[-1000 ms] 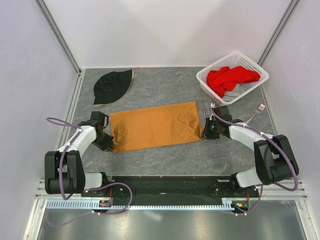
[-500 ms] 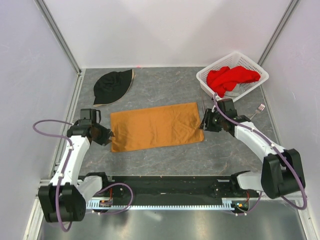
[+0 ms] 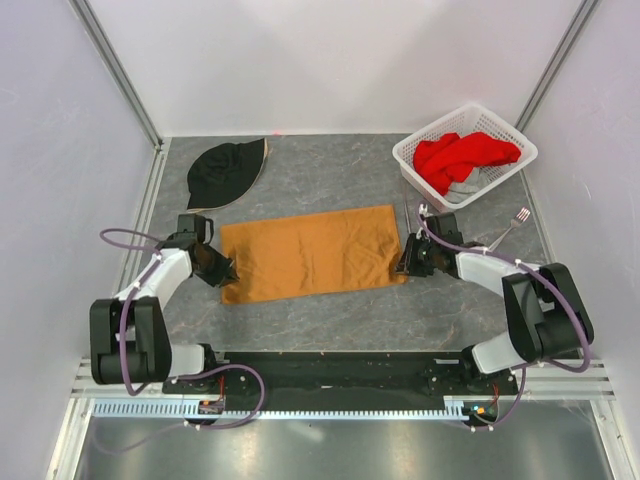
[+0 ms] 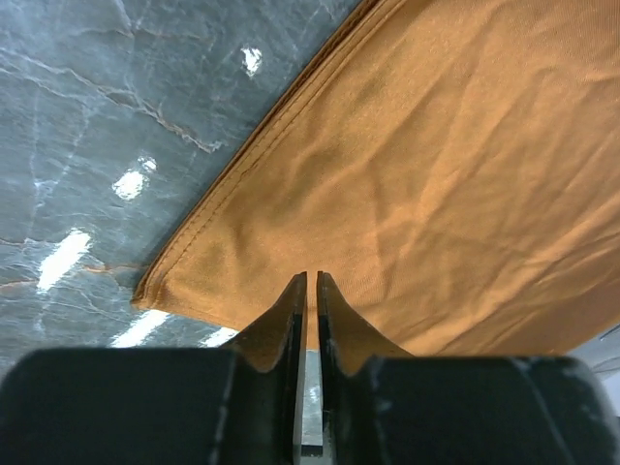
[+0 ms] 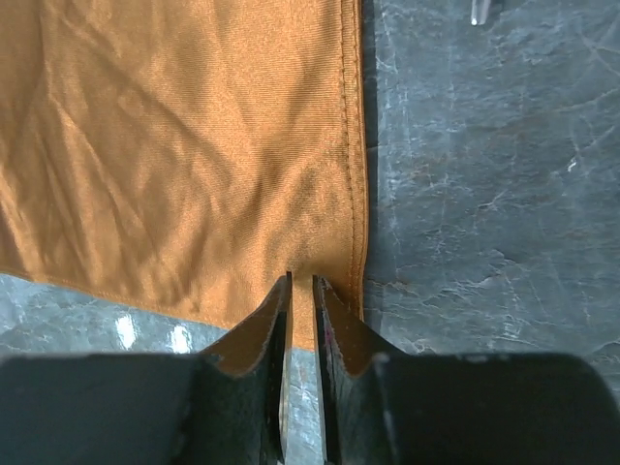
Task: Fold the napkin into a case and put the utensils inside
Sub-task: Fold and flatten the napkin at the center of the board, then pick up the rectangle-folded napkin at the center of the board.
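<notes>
Across the grey marble table (image 3: 330,170) the folded orange-brown napkin (image 3: 312,252) is laid flat, its near corners under the low-held left gripper (image 4: 311,281) and right gripper (image 5: 301,283).

Bright even light w/ glare spots on table (image 4: 131,184), soft shadows

The napkin (image 5: 184,145) fills the upper left, shiny orange-brown and softly creased, its stitched hem running straight down beside bare grey marbled table (image 5: 484,174). The right gripper (image 5: 300,283) reaches in from the bottom edge, its dark fingers (image 5: 254,339) drawn almost together on the cloth's near edge, just inside the hemmed corner, where the fabric puckers slightly at the tips. A small silvery tip (image 5: 479,10) pokes in at the top right, too cropped to identify
</notes>
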`<state>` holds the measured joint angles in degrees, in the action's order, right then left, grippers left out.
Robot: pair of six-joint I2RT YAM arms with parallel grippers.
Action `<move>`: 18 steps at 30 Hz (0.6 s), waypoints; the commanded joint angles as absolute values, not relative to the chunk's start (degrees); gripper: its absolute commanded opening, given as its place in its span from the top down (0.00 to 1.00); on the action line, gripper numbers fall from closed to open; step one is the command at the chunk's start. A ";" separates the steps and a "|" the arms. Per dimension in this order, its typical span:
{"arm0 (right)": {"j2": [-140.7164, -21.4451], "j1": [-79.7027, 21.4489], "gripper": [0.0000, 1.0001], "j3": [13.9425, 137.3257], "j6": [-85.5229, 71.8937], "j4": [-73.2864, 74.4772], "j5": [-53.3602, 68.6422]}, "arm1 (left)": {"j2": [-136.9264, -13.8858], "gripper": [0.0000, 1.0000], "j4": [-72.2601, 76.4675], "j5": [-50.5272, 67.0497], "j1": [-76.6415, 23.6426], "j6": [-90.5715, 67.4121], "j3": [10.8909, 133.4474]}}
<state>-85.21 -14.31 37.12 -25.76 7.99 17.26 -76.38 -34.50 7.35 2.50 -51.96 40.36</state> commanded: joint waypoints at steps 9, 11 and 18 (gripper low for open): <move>-71.10 -14.24 0.54 32.85 -25.32 11.33 13.90 | -64.76 0.62 -24.17 19.06 2.37 -43.68 42.00; -72.76 -14.24 0.47 36.19 -24.26 11.95 12.49 | -70.01 0.69 -20.68 20.82 2.28 -43.68 43.77; -86.55 -14.15 0.46 50.08 -23.03 8.45 7.04 | -87.87 0.88 -19.16 15.47 2.46 -40.43 51.85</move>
<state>-80.79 -14.24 43.20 -24.49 11.53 11.90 -81.08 -22.31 16.56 2.39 -44.16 47.07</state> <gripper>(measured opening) 0.562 0.156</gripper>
